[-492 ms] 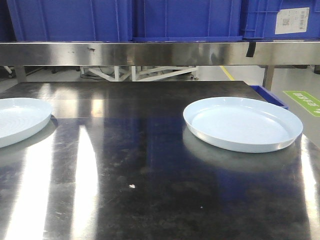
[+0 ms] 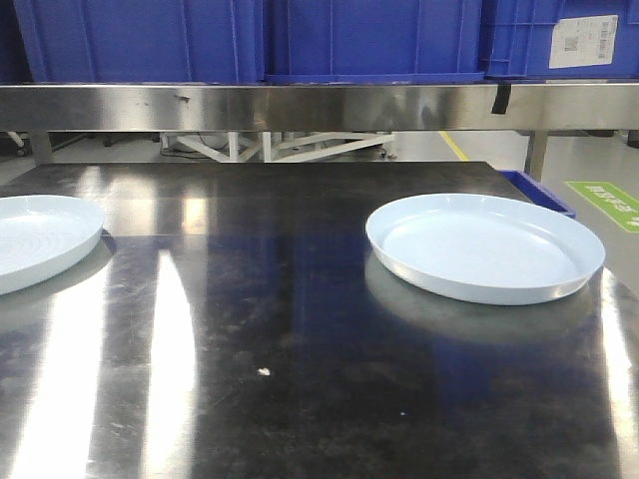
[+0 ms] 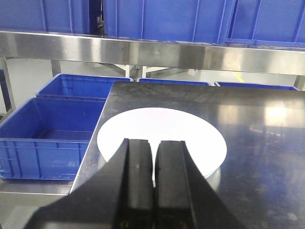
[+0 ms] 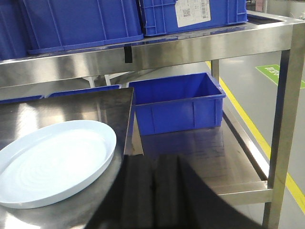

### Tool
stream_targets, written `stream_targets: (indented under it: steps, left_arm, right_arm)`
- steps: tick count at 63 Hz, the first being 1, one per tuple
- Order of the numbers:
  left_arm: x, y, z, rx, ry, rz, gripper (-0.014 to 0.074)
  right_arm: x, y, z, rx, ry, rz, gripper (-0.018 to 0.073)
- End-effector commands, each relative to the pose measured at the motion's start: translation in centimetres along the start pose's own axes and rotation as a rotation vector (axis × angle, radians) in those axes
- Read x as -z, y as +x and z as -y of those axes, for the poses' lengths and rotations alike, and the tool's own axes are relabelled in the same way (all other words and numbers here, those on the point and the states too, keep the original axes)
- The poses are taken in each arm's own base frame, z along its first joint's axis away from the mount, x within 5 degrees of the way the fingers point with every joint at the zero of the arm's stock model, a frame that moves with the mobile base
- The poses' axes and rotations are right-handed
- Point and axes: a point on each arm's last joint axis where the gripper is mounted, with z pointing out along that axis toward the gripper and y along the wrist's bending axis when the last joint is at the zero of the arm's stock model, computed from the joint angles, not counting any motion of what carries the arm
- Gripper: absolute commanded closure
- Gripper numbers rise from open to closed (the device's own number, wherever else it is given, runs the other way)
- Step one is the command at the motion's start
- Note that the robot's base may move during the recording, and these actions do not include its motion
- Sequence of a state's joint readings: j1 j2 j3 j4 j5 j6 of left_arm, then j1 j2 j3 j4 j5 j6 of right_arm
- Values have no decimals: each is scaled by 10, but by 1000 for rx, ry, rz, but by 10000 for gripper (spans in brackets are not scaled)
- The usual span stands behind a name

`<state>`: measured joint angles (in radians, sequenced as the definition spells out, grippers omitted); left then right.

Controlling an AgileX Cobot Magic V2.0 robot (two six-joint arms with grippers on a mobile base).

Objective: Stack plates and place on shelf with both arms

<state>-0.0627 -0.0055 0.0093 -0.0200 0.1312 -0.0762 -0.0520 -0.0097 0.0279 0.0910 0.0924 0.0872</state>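
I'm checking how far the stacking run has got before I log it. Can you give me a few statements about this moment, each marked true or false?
1. One plate already sits on the other. False: the left plate and the right plate lie apart on the tabletop.
2. The blue crates stand on the shelf. True.
3. The left gripper holds a plate. False: its jaws are shut on nothing.
4. Both plates are empty. True.
5. The right gripper has its jaws wide open. False: they are shut.
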Motion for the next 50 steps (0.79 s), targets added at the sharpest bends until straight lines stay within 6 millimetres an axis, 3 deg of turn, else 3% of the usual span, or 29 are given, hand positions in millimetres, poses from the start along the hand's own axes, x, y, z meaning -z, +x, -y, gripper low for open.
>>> stream_targets:
  steps: [1, 30, 38, 50]
  left_arm:
    - [0, -1, 0, 8, 12, 80, 506]
    - [1, -5, 1, -10, 11, 90, 506]
    - [-1, -36, 4, 35, 15, 78, 506]
    - [-26, -120, 12, 5, 0, -90, 506]
  right_arm:
    - [3, -15, -2, 11, -15, 130, 502]
    - [3, -15, -2, 11, -15, 130, 502]
    - [3, -15, -2, 11, -15, 130, 502]
    - [3, -15, -2, 11, -15, 130, 502]
